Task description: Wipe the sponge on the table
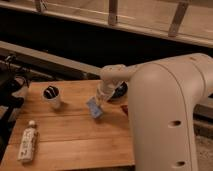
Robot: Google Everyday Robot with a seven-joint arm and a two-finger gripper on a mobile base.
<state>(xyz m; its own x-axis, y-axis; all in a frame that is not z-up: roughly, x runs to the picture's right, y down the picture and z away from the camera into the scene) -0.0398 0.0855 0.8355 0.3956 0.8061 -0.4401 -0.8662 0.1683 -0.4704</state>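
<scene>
The light-blue sponge (94,108) is held tilted at the middle of the wooden table (65,135), its lower edge close to or touching the planks. My gripper (98,101) reaches down from the white arm and is half open around the sponge's upper edge. The arm covers the table's far right part.
A white cup (52,96) with something dark inside stands on the table's back left. A white labelled bottle (27,143) lies at the front left. A dark round object (120,91) sits behind the wrist. The robot's bulky white arm (170,115) fills the right side.
</scene>
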